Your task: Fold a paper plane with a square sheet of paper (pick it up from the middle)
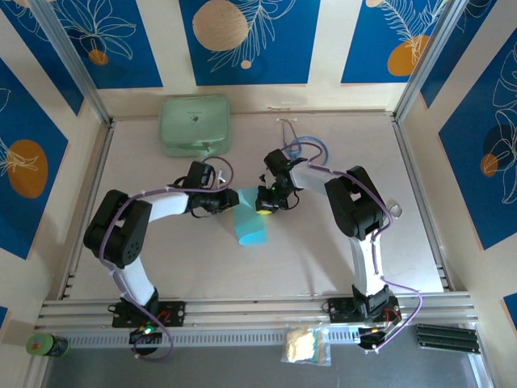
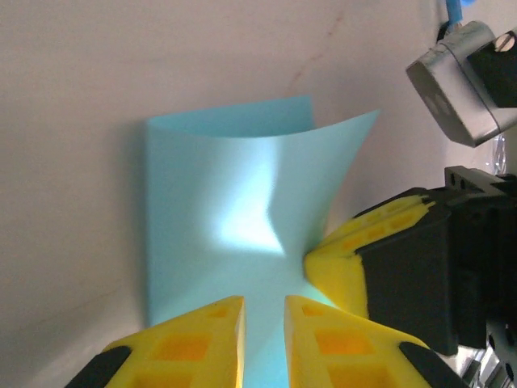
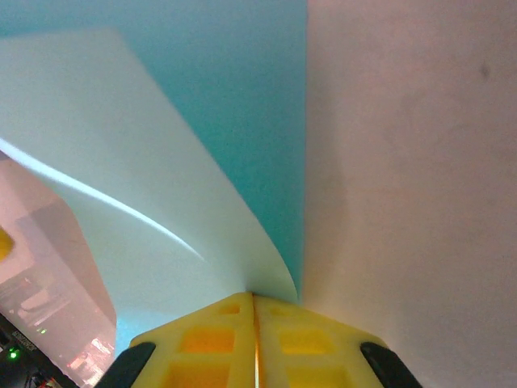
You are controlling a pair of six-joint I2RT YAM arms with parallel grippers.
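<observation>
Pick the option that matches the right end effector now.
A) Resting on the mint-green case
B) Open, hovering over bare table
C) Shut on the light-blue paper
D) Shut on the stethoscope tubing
C: in the right wrist view, the right end effector is closed with no gap, and the curled edge of the square sheet of paper is pinched in it.

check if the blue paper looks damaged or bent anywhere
The square sheet of paper is buckled, not flat: a soft kink runs from its middle to where the right claw pinches its edge, curling that side up. No tear shows.
</observation>
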